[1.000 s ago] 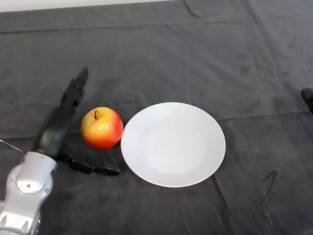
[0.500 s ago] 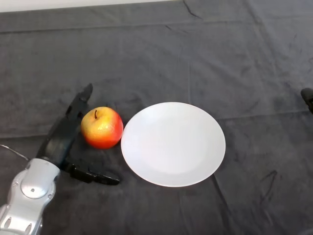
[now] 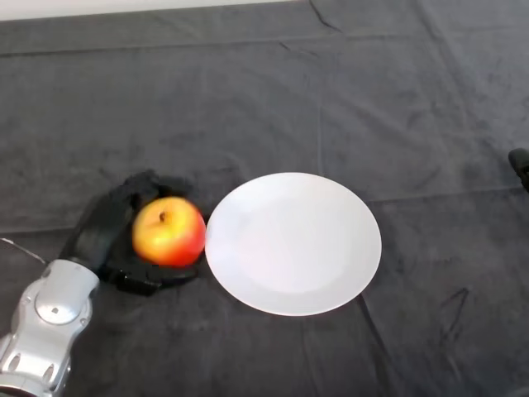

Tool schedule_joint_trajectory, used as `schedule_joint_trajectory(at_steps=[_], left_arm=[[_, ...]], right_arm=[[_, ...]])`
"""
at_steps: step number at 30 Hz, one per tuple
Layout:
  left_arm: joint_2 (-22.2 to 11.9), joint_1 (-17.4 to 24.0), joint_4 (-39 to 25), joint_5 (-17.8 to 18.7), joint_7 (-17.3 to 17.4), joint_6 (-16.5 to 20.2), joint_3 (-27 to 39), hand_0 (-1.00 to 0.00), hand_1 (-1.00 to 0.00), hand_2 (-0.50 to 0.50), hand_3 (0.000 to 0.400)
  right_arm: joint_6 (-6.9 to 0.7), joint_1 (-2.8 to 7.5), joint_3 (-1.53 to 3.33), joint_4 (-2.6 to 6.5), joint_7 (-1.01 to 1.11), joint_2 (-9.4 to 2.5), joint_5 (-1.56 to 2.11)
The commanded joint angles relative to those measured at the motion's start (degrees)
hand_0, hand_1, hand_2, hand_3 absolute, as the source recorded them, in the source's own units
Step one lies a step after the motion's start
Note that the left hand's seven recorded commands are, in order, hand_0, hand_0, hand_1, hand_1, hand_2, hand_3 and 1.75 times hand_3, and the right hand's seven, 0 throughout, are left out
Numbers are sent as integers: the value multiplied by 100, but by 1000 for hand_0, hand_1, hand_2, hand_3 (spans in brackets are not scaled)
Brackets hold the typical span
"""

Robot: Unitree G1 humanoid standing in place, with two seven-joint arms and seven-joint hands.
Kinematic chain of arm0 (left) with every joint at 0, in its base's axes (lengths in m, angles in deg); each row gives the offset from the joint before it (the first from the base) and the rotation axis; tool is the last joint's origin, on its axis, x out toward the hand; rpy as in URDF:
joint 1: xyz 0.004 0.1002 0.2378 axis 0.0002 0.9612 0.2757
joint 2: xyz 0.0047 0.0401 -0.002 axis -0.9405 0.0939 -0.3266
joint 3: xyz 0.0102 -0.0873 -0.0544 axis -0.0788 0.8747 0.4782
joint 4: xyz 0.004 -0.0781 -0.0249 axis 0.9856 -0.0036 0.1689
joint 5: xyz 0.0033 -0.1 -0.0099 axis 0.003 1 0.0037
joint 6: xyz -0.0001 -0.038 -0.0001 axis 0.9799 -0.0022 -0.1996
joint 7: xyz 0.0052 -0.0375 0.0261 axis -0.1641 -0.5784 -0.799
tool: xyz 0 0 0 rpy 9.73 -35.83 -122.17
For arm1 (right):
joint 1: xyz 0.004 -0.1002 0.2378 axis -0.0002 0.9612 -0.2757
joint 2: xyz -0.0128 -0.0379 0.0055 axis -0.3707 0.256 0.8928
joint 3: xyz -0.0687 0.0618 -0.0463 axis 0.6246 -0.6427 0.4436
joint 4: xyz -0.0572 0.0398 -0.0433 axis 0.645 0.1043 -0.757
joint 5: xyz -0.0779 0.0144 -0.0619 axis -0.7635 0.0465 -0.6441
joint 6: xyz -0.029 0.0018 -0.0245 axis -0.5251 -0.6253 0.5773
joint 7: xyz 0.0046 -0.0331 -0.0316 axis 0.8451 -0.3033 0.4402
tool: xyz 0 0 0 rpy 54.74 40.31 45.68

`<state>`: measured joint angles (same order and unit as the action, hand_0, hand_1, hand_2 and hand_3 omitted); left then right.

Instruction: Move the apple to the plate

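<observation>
A red and yellow apple point(image 3: 169, 232) sits on the dark cloth just left of the white plate point(image 3: 293, 243), close to its rim. My left hand point(image 3: 106, 228) is wrapped around the apple from the left, with fingers curled over its far side and the thumb point(image 3: 161, 278) curled under its near side. The plate holds nothing.
A dark object point(image 3: 520, 165) shows at the right edge of the view. The cloth has creases running across it behind the plate.
The fingers, straight beside the apple a second ago, have curled around it and the thumb has closed in. The apple has shifted very slightly.
</observation>
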<state>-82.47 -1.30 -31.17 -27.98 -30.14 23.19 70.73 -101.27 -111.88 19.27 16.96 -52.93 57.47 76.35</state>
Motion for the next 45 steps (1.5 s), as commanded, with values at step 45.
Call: schedule_joint_trajectory(at_steps=[45], left_arm=[[176, -383, -1247, -881, -7, 568, -1702, -1000, -1000, 0, 400]], right_arm=[[27, -52, -20, -254, -47, 79, 28]])
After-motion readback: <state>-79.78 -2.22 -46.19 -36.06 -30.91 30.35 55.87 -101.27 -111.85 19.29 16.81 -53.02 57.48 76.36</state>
